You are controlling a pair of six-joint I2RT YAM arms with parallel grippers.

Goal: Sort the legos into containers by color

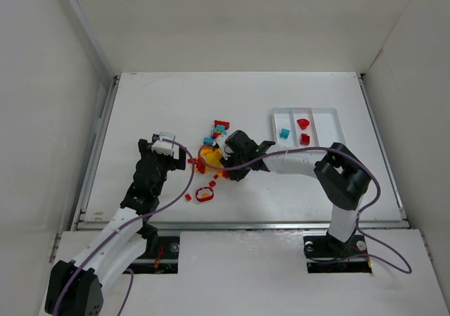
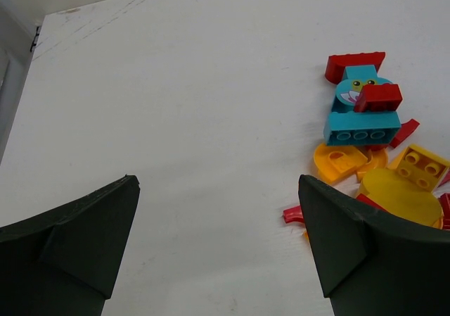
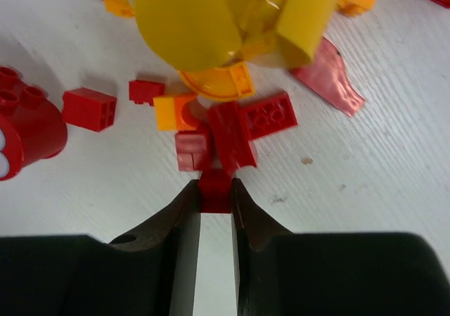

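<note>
At far left, the left hand (image 2: 218,184) sits well up over bare white surface (image 1: 140,105), its two dark fingers (image 2: 77,231) spread wide with nothing between them. Just right of it, mid-surface, lies a loose pile of small plastic legos (image 1: 214,158): a teal rectangular block (image 2: 361,127) under a teal round face piece, red bricks touching both, an orange arch piece (image 2: 337,162), a yellow studded brick (image 2: 420,165) and a large yellow domed piece (image 3: 197,20). A few red bits are scattered on the near side of the pile, among them a red rounded piece with a white face (image 1: 204,194). The right hand (image 3: 215,188) reaches into the pile from the right, fingers pinched on a small red square brick (image 3: 215,198) that sits right against a cluster of other red pieces. At far right is a shallow white plastic tray (image 1: 306,109) with three narrow compartments. One teal brick (image 1: 284,133) lies in its left compartment and two red pieces (image 1: 303,124) lie in the middle one.
</note>
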